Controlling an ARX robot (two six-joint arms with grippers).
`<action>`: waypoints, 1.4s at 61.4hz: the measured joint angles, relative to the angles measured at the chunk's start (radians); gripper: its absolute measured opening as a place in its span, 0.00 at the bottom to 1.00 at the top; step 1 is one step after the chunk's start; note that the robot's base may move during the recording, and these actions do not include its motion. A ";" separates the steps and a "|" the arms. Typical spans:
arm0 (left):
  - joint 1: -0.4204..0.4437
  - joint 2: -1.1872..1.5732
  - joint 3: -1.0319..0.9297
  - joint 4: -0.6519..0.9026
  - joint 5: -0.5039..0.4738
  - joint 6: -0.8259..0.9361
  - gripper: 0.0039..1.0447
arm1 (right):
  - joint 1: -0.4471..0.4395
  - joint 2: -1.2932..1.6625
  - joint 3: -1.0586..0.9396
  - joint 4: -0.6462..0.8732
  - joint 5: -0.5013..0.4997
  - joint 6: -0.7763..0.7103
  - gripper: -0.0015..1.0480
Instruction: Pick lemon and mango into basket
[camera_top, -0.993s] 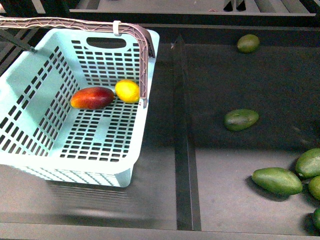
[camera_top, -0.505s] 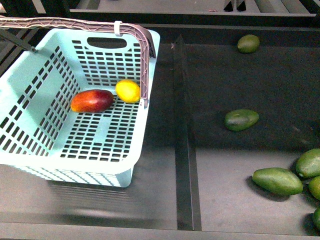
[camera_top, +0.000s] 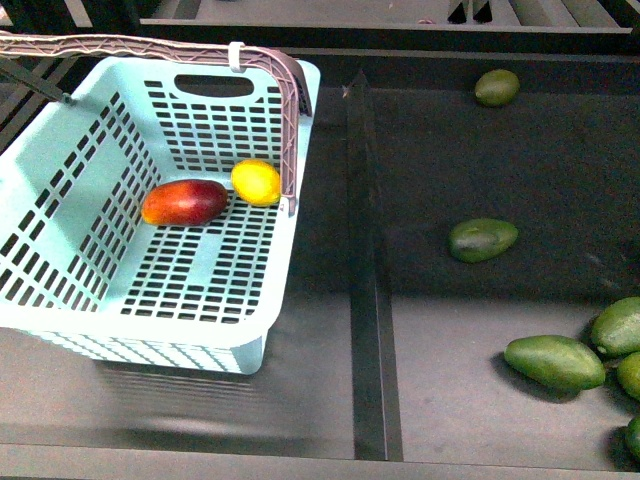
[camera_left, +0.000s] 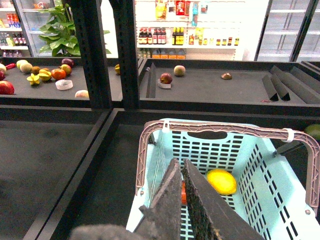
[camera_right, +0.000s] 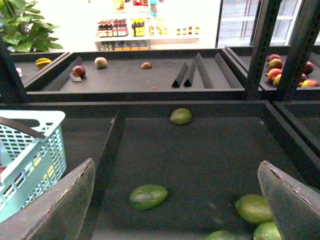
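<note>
Reading any writing proves impossible: the bottles and packets on the bright store shelves far behind the bins are too small and blurred for labels, and the basket (camera_top: 60, 190) bears no lettering. From the left wrist view, the left gripper (camera_left: 183, 172) has its two dark fingers (camera_left: 167, 200) pressed together, nearly touching along their length, with nothing between them; it hangs above the near rim of the basket. From the right wrist view, the right gripper (camera_right: 177, 200) stands spread wide, one finger (camera_right: 65, 205) at each side of the frame, empty, over a dark bin where green fruits (camera_right: 148, 196) lie scattered. Neither arm shows in the front view. The turquoise basket sits in the left bin, its brown handle (camera_top: 290, 90) swung toward the far wall. Inside it, on the slotted base near the middle, the mango (camera_top: 184, 202) lies on its side, and the lemon (camera_top: 256, 182) rests just beside it, close against the right wall. Several green fruits (camera_top: 483, 239) lie in the right bin, across a dark divider (camera_top: 365, 300) from the basket.
</note>
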 joint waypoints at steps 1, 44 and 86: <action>0.000 -0.014 0.000 -0.014 0.000 0.000 0.03 | 0.000 0.000 0.000 0.000 0.000 0.000 0.92; 0.000 -0.393 0.000 -0.395 0.000 0.000 0.03 | 0.000 0.000 0.000 0.000 0.000 0.000 0.92; 0.000 -0.393 0.000 -0.396 0.000 0.000 0.36 | 0.000 0.000 0.000 0.000 0.000 0.000 0.92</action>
